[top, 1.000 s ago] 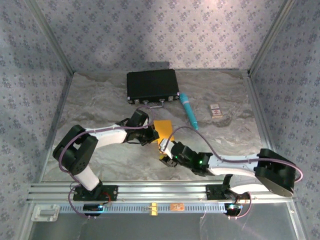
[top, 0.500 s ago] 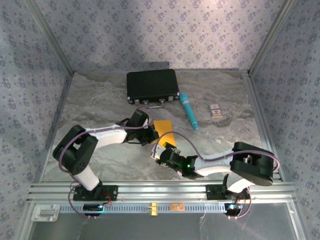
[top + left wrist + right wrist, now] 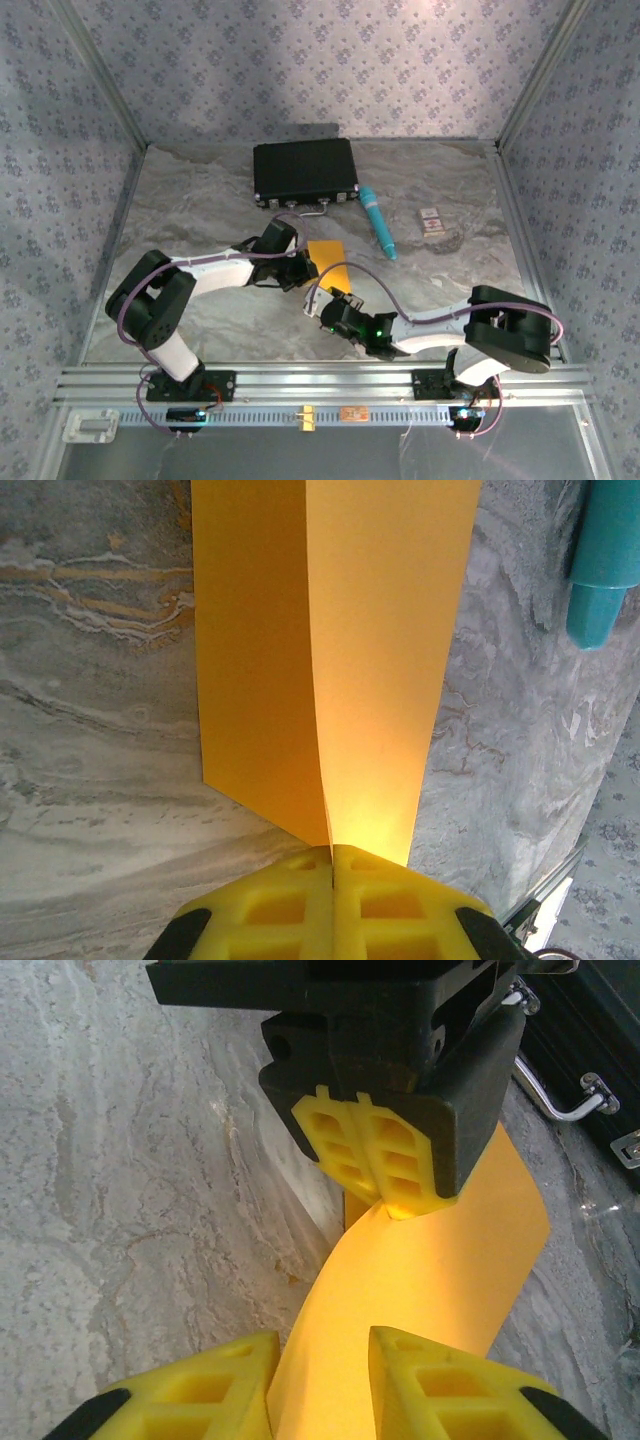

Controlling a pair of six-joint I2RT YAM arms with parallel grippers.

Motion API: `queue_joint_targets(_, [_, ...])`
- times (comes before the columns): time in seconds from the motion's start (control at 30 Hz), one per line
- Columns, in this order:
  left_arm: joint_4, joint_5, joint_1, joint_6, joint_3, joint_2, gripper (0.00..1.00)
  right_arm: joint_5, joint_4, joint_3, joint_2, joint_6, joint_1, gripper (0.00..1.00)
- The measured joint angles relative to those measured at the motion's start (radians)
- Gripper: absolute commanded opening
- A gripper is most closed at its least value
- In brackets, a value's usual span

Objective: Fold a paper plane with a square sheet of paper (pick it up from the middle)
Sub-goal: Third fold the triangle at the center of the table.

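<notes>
The square sheet of paper [image 3: 330, 260] is orange-yellow and folded along a centre crease, held up off the table mid-scene. My left gripper [image 3: 308, 268] is shut on it at the crease; in the left wrist view the paper [image 3: 340, 630] fans out from the closed yellow jaws [image 3: 332, 855]. My right gripper [image 3: 333, 305] sits just in front of the sheet. In the right wrist view the curved paper [image 3: 440, 1280] runs down between its fingers [image 3: 325, 1345], which stand apart with a clear gap. The left gripper [image 3: 385, 1190] pinches the sheet's left edge there.
A black case [image 3: 304, 170] with a metal handle lies at the back, and a teal tube [image 3: 378, 222] lies right of the paper. A small card [image 3: 431, 221] sits further right. Metal frame rails edge the marbled table [image 3: 200, 200].
My right arm has pulled in towards the left, bringing its gripper under the paper's near end, and its jaws have narrowed around the sheet. The left gripper has held still.
</notes>
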Motion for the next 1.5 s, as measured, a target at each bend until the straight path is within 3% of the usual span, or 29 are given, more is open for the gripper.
queue_joint_targets(0.4, [0.000,0.000,0.000,0.000,0.000,0.000,0.04,-0.001,-0.001,-0.004,0.000,0.022,-0.005,0.10])
queue_joint_targets(0.67, [-0.031,-0.018,0.000,0.026,0.000,-0.016,0.31,-0.050,-0.027,-0.003,-0.003,0.074,-0.027,0.06])
queue_joint_targets(0.8, [-0.073,-0.048,0.006,0.050,0.000,-0.056,0.40,-0.109,-0.063,-0.003,-0.027,0.126,-0.058,0.05])
queue_joint_targets(1.07, [-0.138,-0.131,0.026,0.090,0.000,-0.146,0.45,-0.277,-0.168,0.003,-0.094,0.239,-0.147,0.05])
queue_joint_targets(1.5, [-0.180,-0.185,0.034,0.113,0.000,-0.183,0.45,-0.490,-0.245,0.009,-0.140,0.380,-0.235,0.05])
